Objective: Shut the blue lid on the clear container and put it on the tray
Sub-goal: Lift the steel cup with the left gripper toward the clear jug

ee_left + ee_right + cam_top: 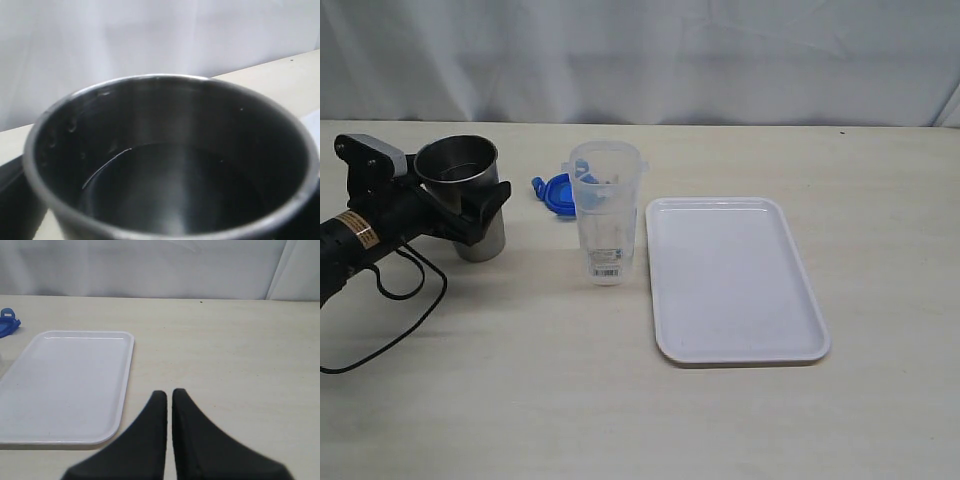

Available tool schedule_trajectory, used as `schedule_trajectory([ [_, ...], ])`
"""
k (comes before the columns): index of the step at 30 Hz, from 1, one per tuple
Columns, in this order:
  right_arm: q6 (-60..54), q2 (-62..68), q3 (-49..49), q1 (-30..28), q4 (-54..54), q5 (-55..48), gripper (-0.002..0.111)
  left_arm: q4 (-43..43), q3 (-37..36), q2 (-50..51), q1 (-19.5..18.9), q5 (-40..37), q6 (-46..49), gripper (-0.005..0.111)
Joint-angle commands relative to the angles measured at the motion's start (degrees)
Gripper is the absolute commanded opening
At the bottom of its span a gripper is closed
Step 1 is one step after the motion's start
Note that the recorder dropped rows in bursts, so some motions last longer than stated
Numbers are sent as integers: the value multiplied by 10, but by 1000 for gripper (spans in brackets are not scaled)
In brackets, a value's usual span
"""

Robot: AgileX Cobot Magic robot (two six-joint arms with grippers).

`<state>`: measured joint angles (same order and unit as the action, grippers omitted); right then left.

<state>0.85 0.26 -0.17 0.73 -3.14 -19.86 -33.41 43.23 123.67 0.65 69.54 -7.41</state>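
Exterior view only: left gripper (470, 200) straddled the steel cup (457, 165), one jaw on each side. Couldn't tell if it was clamped or just wide around it. Left wrist view showed the cup interior. Right gripper (169, 395) showed only in its own wrist view: fingers clenched together, nothing between, over the table (880, 200) near the tray (735, 280). Clear container (605, 215) stood upright just left of the tray, uncapped. Blue lid (558, 192) lay on the table just behind it, untouched by either gripper.

Bright, soft, even light, faint shadows only; the steel cup (175, 165) fills much of the left wrist view, blurred close up.
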Motion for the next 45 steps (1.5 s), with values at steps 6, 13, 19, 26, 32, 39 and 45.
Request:
schedule_trajectory([
  [6, -4, -3, 2, 1, -1, 6, 4, -4, 4, 0, 1, 4, -4, 94],
  [13, -4, -3, 2, 1, -1, 6, 4, -6, 4, 0, 1, 4, -4, 71],
  [19, -4, -3, 2, 1, -1, 6, 4, -11, 4, 0, 1, 4, -36, 56],
  [26, -4, -3, 2, 1, -1, 6, 4, -75, 4, 0, 1, 4, -57, 0],
  [32, -4, -3, 2, 1, -1, 6, 4, -68, 4, 0, 1, 4, -63, 0],
  [39, -4, -3, 2, 1, -1, 6, 4, -66, 4, -17, 1, 4, -59, 0],
  [45, -4, -3, 2, 1, -1, 6, 4, -80, 4, -41, 2, 4, -77, 0],
])
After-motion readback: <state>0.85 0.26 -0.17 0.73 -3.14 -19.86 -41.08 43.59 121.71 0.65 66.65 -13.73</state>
